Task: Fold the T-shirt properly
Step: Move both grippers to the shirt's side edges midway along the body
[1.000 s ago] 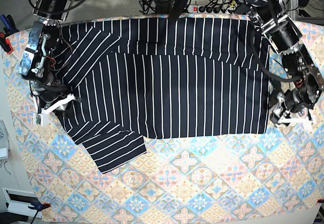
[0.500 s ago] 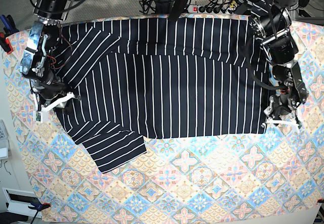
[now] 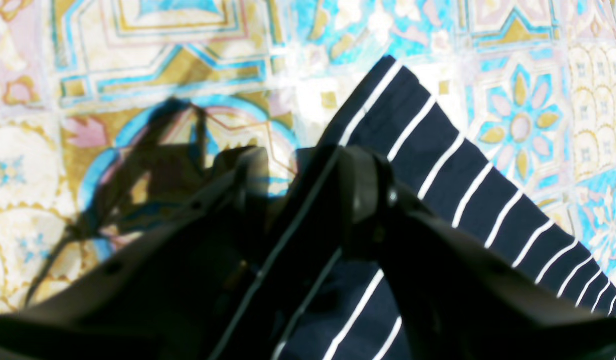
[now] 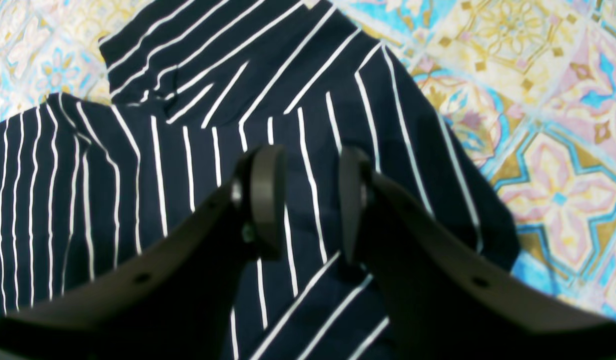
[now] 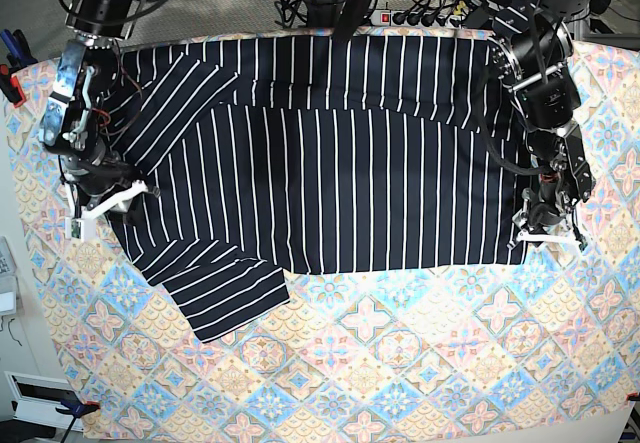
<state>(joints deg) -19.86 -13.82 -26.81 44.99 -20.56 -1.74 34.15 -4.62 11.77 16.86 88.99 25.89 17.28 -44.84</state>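
Base view shows us the T-shirt (image 5: 340,143) spread flat on the patterned tablecloth (image 5: 400,363), in the upper half of the table, with one sleeve (image 5: 225,293) pointing toward the near edge on the side of our right arm. Our left gripper (image 5: 545,225) is at the lower corner of the shirt on the opposite side. From the left wrist view we see a striped corner of the T-shirt (image 3: 437,165) passing between the two fingers (image 3: 360,190), but the left gripper (image 3: 303,190) is not closed on the cloth. Our right gripper (image 5: 100,208) is at the other edge of the shirt. From the right wrist view, the right gripper (image 4: 303,195) stands with a narrow gap between its fingers (image 4: 263,195), above the striped cloth (image 4: 138,165), holding nothing.
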